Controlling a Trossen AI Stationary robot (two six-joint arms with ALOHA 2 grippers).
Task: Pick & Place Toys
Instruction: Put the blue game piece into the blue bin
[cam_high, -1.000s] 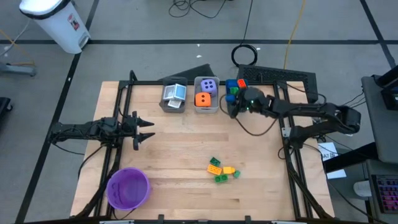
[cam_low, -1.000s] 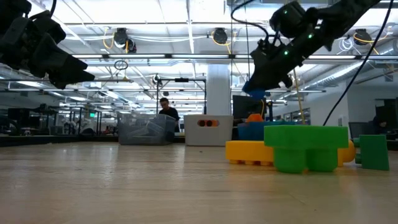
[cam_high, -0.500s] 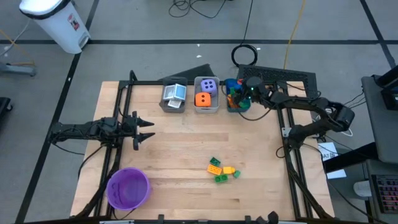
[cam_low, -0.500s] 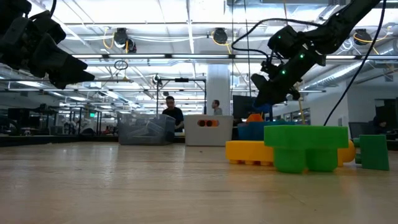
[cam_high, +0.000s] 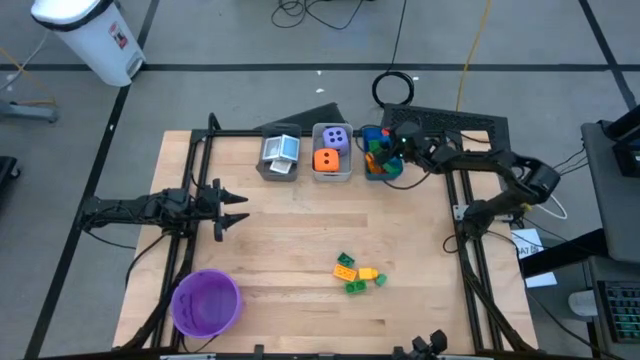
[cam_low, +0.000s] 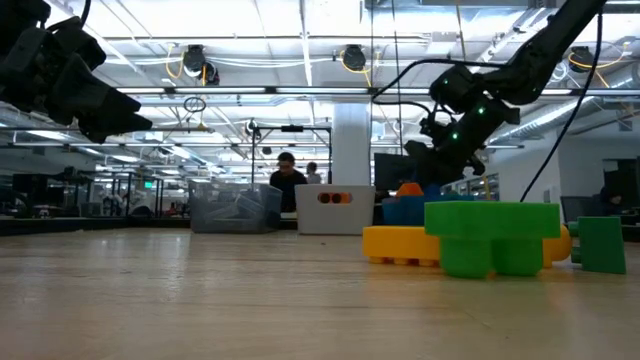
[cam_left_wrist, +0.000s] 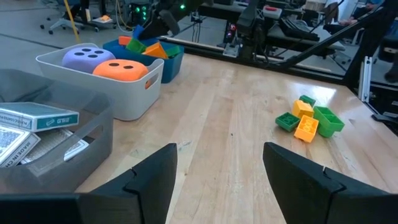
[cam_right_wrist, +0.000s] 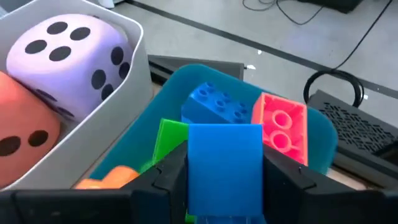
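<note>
- Blue brick (cam_right_wrist: 224, 163): held between the right gripper's (cam_high: 392, 150) fingers, poised over the blue bin (cam_right_wrist: 323, 140), which already holds other bricks.
- Step in hand: placing, judged from the pose; release not yet made.
- Next move calls for opening the jaws above the bin, then fetching the loose bricks (cam_high: 357, 273) mid-table; their exact count is hard to tell.
- Left gripper (cam_high: 232, 208): idle at the left side, fingers spread, nothing held.

Purple die (cam_right_wrist: 68, 59), dark dots
</note>
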